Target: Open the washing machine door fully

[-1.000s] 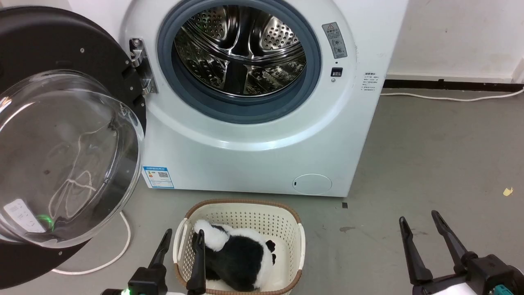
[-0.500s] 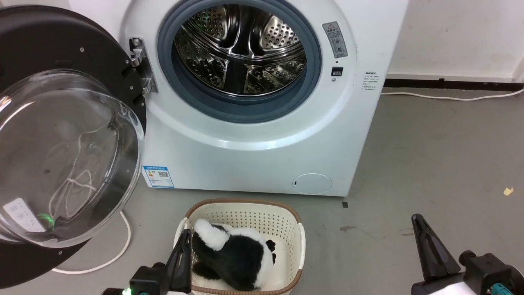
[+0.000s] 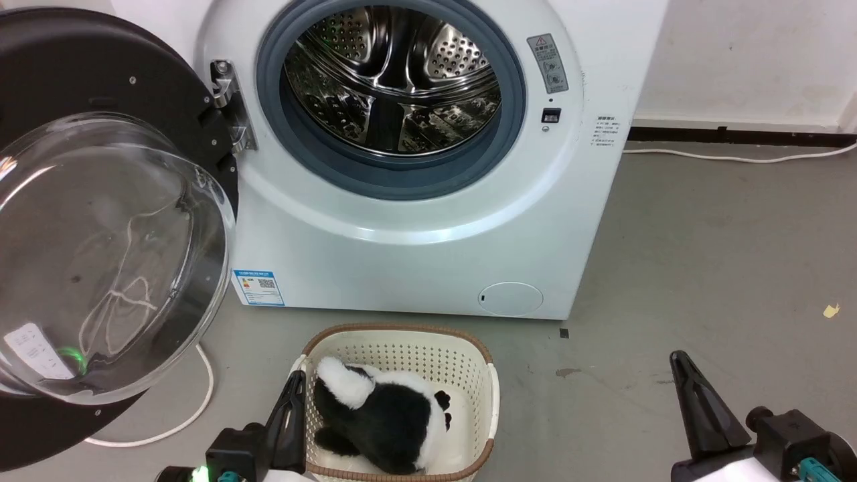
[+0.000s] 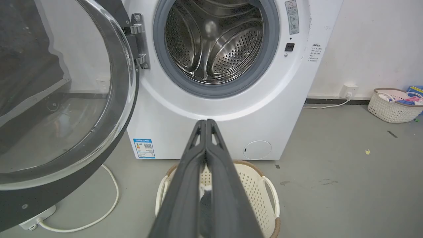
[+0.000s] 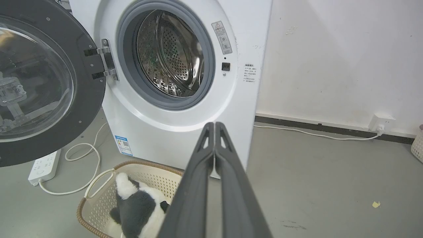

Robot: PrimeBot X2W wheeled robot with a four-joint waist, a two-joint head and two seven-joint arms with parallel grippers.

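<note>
Looks done: washing machine door swung wide off the drum, nothing obviously left. Both left hand and right hand pressed together, empty.

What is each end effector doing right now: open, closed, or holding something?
Left end effector: closed, holding nothing.
Right end effector: closed, holding nothing.

Grey floor under white washer, cream basket, white cable, perhaps a paper scrap
</note>
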